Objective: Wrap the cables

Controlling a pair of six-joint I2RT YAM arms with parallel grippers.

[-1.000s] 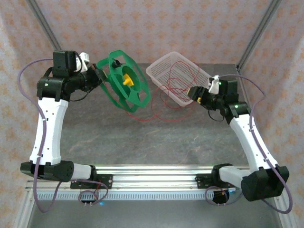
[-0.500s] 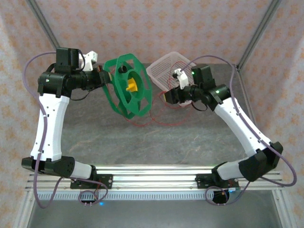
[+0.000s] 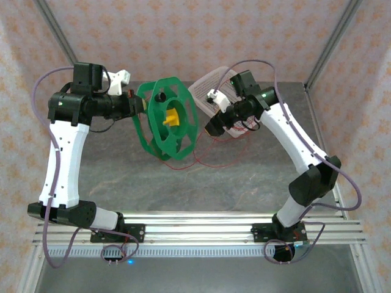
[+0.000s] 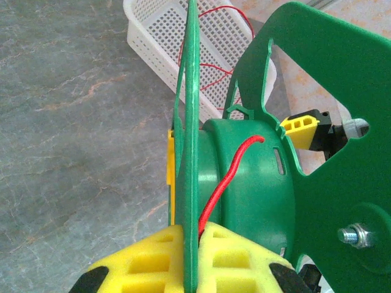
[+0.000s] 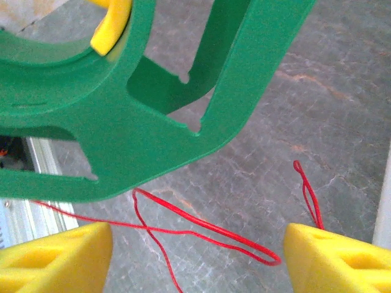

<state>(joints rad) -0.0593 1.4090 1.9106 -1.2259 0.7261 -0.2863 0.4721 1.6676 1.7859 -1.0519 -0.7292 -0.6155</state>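
Red cables (image 5: 269,259) lie slack on the bench (image 3: 183,183), one strand already on the green reel (image 3: 168,119) clamped in the left gripper (image 4: 186,262). The right gripper (image 5: 198,256), swung in from beside the white basket (image 3: 204,88), hangs spread wide and empty over a loop, seemingly ready to feed wire.

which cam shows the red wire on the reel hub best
Left wrist view: up close, the red wire runs part-way across the reel's green hub. The top external view shows the reel with thin wire trailing on the table beneath. The right wrist view shows loose loops under a flange.
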